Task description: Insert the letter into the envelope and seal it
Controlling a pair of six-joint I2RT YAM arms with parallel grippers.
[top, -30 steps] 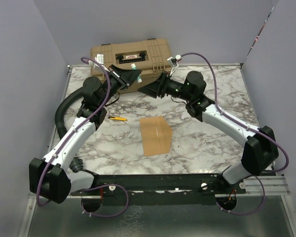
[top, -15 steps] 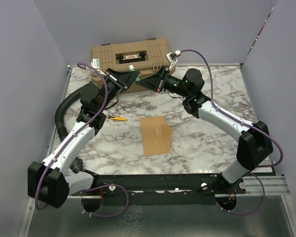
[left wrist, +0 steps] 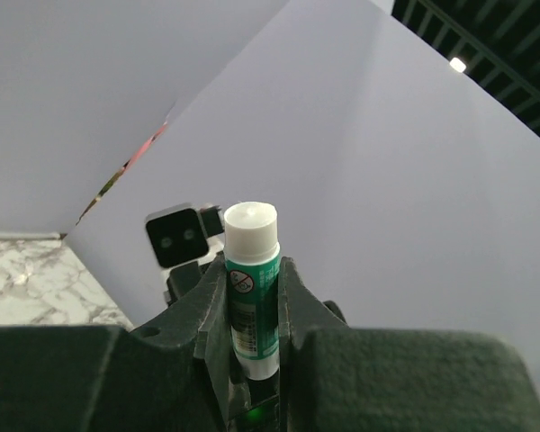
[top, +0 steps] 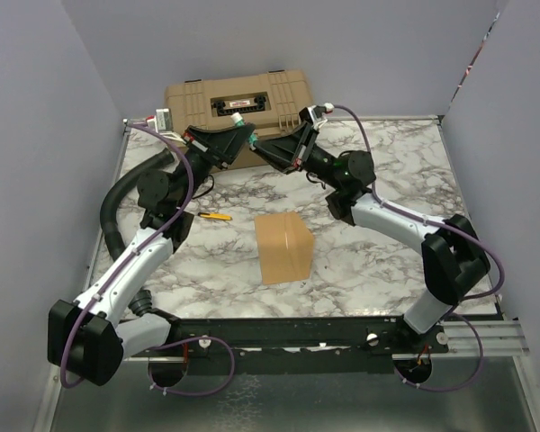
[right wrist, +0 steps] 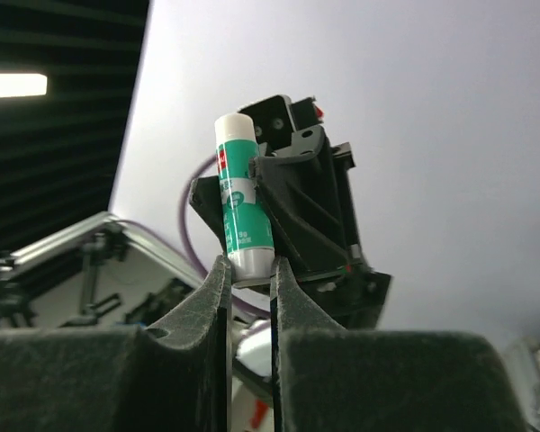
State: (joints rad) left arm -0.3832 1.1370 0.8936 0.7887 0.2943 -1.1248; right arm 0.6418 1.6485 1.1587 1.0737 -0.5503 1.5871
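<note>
Top external | envelope (top: 284,247) flat, well apart from both jaws | left jaws, right jaws: each pinching glue stick (left wrist: 252,297)

Arms raised rearward, left hand (top: 243,135) and right hand (top: 261,146) tip-to-tip, both clamped.

Probably a robotics lab cell: plain lavender partition walls (top: 36,135) around marble-look table (top: 378,261), dark industrial ceiling (right wrist: 63,36), strip light (right wrist: 13,85).

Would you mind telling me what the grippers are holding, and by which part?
Both hold one glue stick: the left gripper clamps its green-labelled middle, and the right gripper pinches one white end.
</note>
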